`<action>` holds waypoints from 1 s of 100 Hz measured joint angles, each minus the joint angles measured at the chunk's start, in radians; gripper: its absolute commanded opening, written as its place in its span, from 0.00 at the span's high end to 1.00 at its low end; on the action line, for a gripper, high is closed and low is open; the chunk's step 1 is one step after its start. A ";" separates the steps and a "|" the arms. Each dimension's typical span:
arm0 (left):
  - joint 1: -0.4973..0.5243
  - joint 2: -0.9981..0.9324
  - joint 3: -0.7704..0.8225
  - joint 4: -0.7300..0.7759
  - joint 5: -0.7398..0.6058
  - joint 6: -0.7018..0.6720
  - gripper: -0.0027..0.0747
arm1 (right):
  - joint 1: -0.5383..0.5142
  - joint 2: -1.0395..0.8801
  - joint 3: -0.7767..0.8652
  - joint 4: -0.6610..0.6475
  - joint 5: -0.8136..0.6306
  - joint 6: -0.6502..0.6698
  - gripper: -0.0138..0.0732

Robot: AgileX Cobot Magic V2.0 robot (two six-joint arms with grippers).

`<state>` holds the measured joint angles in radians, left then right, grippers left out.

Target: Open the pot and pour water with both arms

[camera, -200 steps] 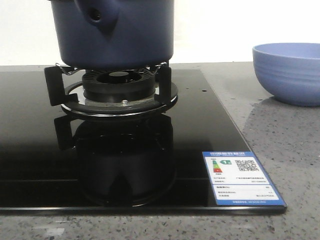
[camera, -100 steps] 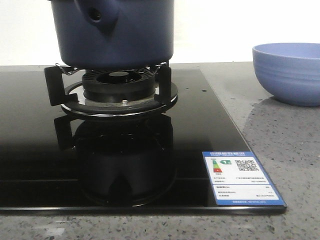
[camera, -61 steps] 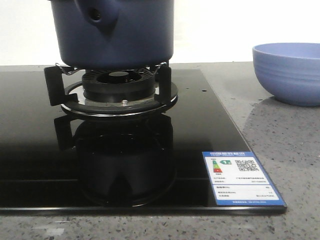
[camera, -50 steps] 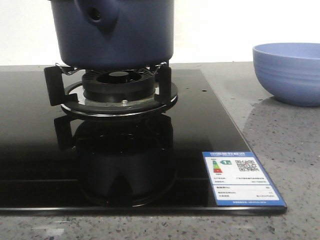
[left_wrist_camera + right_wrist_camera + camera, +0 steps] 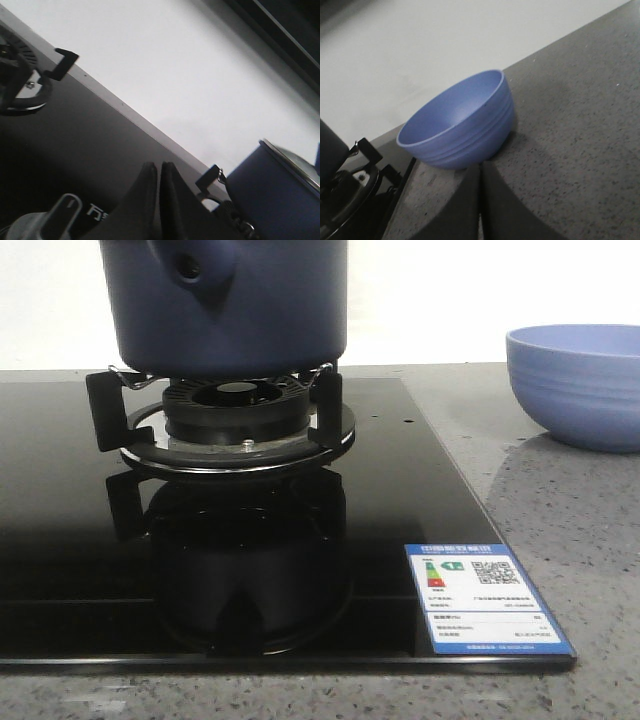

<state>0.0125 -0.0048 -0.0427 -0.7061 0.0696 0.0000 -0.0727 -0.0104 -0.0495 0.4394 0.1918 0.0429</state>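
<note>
The large dark navy-blue round pot (image 5: 232, 302), with straight matte sides and a tapered handle stub pierced by a round hole, stands upright on the black metal pan supports (image 5: 105, 410) of a round black gas burner (image 5: 240, 412). The burner is set in a glossy black glass cooktop (image 5: 400, 500). In the left wrist view, the pot (image 5: 270, 190) appears just beyond the left gripper (image 5: 159, 200) and to one side of it, with a metallic rim showing at its top edge. The left gripper's two dark fingers are pressed together, with nothing between them. A grey control knob (image 5: 55, 225) lies close beside this gripper, and a second burner (image 5: 17, 75) sits farther off across the glass.

The right gripper (image 5: 480, 200) also has its fingers pressed together and holds nothing. Directly ahead of it, near the fingertips, a light-blue ribbed bowl (image 5: 462, 125) rests upright on the grey speckled stone countertop (image 5: 580, 150), beside the cooktop edge. A blue-bordered energy label (image 5: 485, 598) is stuck on the cooktop's near corner.
</note>
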 measured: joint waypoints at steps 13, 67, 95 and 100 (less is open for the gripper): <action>0.000 0.039 -0.142 0.137 0.172 0.006 0.99 | 0.000 0.068 -0.113 -0.041 0.156 -0.002 0.91; -0.086 0.400 -0.549 0.064 0.398 0.427 0.61 | 0.087 0.454 -0.454 -0.078 0.321 -0.166 0.64; -0.211 0.583 -0.620 -0.111 0.374 0.659 0.44 | 0.101 0.472 -0.475 -0.078 0.315 -0.179 0.35; -0.232 0.622 -0.637 -0.153 0.371 0.726 0.44 | 0.101 0.472 -0.475 -0.078 0.315 -0.179 0.35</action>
<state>-0.2200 0.6170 -0.6797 -0.8589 0.4408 0.7263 0.0283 0.4614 -0.5248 0.3618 0.5065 -0.1366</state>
